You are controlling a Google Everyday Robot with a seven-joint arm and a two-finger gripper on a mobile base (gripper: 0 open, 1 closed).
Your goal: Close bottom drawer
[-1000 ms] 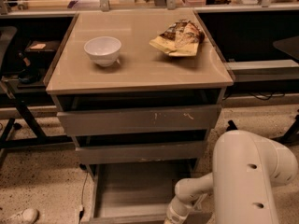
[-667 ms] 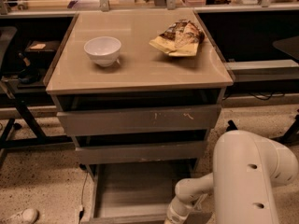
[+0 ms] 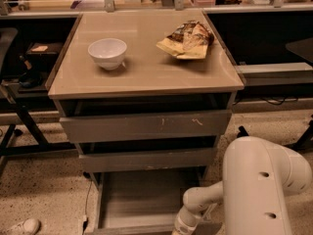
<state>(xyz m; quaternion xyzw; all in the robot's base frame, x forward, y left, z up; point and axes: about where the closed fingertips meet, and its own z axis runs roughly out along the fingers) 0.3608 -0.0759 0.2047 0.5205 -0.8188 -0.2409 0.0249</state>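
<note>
1. At the bottom edge of the view, the gripper (image 3: 185, 226) sits low by the front right corner of the bottom drawer (image 3: 142, 199). Whether it is open or closed cannot be told.
2. The drawer stands pulled out, its bare floor lying left of and beyond the gripper.
3. Well above the gripper, the tabletop (image 3: 146, 70) holds a white bowl (image 3: 107, 52) and a snack bag (image 3: 187, 39).

High, frontal, angled down — gripper (image 3: 182, 227) seemingly bottom edge
</note>
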